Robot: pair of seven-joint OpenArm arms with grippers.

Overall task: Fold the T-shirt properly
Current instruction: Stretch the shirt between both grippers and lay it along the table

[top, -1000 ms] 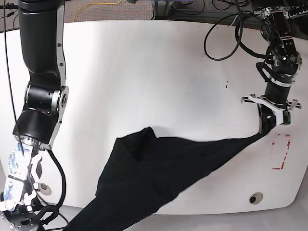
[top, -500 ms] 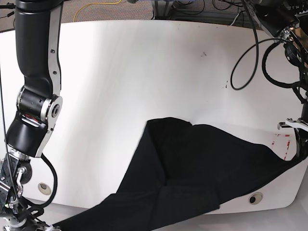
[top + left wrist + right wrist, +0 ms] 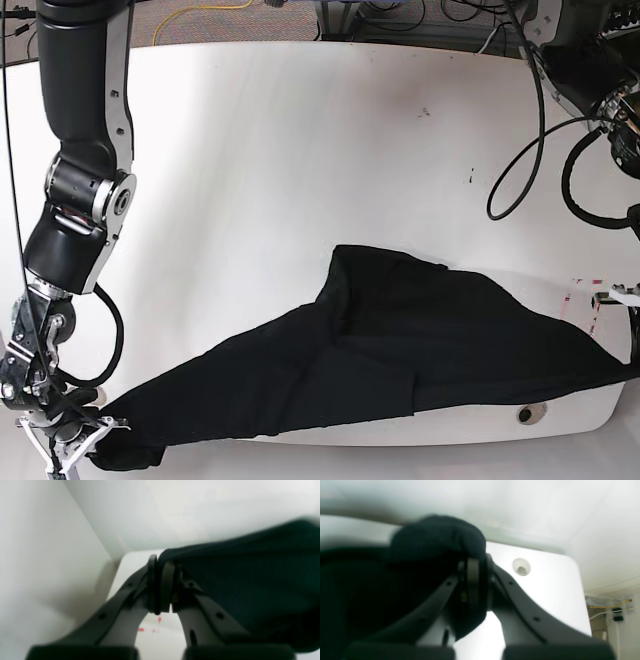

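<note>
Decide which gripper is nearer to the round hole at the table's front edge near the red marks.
Left. The left gripper grips the T-shirt just right of the hole; the right gripper holds the other end near the other front hole.

Bright, even light falls on the white flat surface (image 3: 300, 150), with only soft shadows. Both wrist views are blurred (mostly up close), and the large black soft-fabric T-shirt (image 3: 400, 340) loses nearly all detail there.
</note>
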